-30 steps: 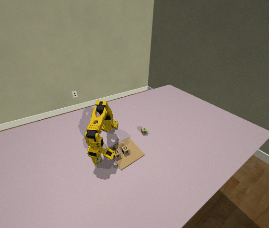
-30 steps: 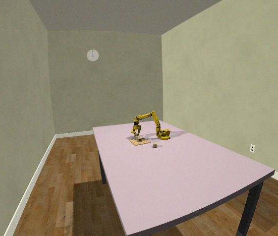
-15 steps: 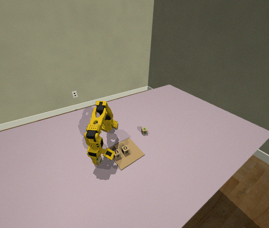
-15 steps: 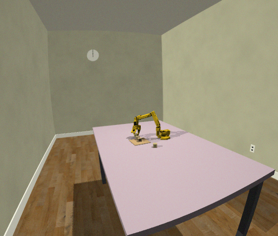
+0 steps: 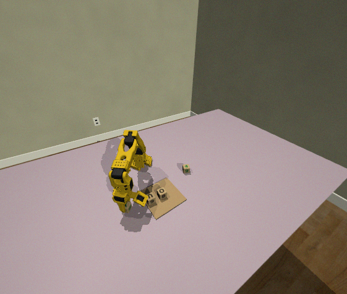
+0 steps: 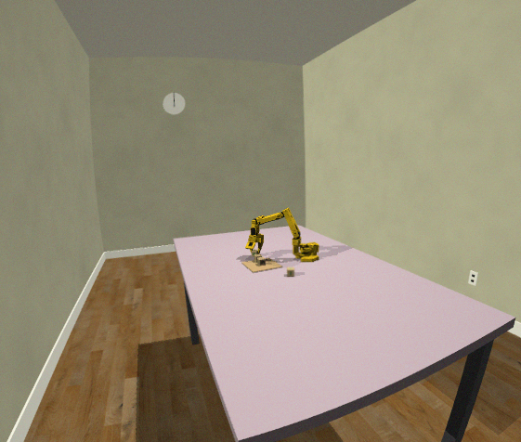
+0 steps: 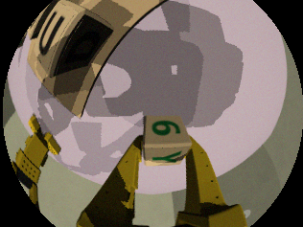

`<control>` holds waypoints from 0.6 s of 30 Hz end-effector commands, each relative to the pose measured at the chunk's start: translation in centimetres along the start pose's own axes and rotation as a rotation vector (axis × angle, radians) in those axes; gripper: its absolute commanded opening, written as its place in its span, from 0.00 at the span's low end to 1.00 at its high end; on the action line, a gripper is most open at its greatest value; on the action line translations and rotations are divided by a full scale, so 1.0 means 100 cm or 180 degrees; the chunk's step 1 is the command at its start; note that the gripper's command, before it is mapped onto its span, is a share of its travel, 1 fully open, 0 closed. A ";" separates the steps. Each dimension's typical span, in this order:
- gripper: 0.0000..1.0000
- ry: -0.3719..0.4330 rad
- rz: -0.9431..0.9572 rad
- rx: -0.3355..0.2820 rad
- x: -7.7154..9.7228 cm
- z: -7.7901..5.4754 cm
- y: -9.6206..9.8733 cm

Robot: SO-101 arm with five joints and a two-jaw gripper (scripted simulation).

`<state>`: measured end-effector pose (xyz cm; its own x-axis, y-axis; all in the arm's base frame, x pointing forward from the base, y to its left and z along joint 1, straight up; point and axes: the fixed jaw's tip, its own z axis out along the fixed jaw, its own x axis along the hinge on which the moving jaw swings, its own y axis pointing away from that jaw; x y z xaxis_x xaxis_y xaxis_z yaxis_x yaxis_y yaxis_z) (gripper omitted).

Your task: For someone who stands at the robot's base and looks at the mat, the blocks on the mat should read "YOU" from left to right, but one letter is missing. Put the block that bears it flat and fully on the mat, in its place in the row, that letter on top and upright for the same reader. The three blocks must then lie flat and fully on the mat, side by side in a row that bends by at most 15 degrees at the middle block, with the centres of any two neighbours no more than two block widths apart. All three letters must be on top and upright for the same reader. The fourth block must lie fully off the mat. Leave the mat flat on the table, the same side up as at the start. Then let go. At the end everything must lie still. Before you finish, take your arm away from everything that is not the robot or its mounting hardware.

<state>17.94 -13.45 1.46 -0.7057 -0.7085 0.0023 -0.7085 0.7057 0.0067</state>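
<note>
Gripper (image 7: 167,152) jaws are clamping a green-lettered block (image 7: 164,141); we are reading a "9" on its top face and a "Y" on the face below. We are seeing it held just off the tan mat (image 5: 173,202), over the pink worktop (image 5: 230,189). Blocks "U" (image 5: 151,199) and "O" (image 5: 162,194) are sitting on the mat; a fourth block (image 5: 185,168) is lying well apart.

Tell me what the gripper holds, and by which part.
The gripper is shut on a green-lettered block, clamped by two opposite side faces; a "9" shows toward the wrist camera.
</note>
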 end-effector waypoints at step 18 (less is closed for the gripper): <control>0.00 -0.0057 0.0000 0.0396 0.000 -0.060 -0.014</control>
<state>17.93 -13.44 4.05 -0.7057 -0.7085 0.0045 -0.7082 0.7056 0.0222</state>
